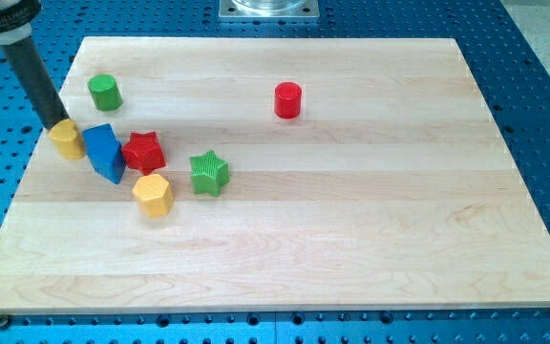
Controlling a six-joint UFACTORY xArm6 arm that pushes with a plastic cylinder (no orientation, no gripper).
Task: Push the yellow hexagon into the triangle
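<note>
My tip [53, 125] is at the view's left, touching the upper left side of a small yellow block [68, 139] whose shape is hard to make out. A blue block [104, 153], which looks like a triangle, stands just right of that yellow block, touching or nearly touching it. A yellow hexagon [153, 195] lies lower right of the blue block, a small gap away. The dark rod slants up to the view's top left corner.
A red star [144, 151] sits against the blue block's right side. A green star [208, 173] lies right of it. A green cylinder [105, 92] is above the group and a red cylinder [288, 99] is at top centre. The wooden board's left edge [29, 167] is close to my tip.
</note>
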